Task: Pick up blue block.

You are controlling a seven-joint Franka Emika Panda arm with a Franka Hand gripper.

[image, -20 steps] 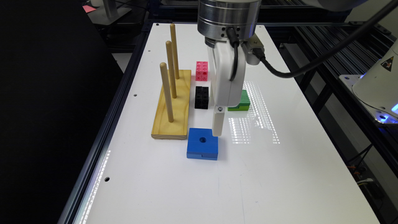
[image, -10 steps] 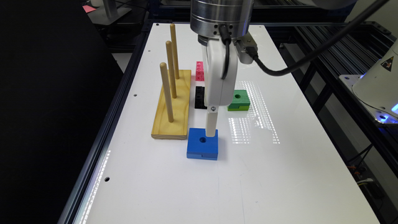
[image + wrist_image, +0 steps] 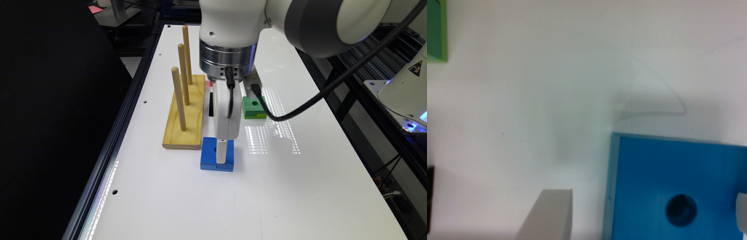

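Tool [image 3: 221, 156] down low over the block [image 3: 217, 155], one finger [image 3: 548, 214] just outside the block's edge, the other [image 3: 742, 212] glimpsed at the far side past the hole. Spread wide, then, straddling the block [image 3: 677, 187], nothing pinched between the fingers. Reached straight down from the white wrist in the exterior view, fingertip end planted in front of the blue top face.

Block sat flat on the white worktop [image 3: 300, 186], toward the near end, round hole [image 3: 681, 209] facing up. Lay just off the near corner of the peg board [image 3: 185, 113], close beside it; touching or not, could not be told.

Peg board stretched away along the exterior view's left, three upright wooden pegs [image 3: 178, 98] in a row. Green block [image 3: 253, 107] rested farther back, on the exterior view's right of the tool body, well apart from the blue one, a corner of it [image 3: 436, 30] caught by the wrist camera. Sliver of something black [image 3: 210, 104] peeked out behind the tool, beside the peg board. Black cable [image 3: 300, 108] swung from the wrist off to the exterior view's right.
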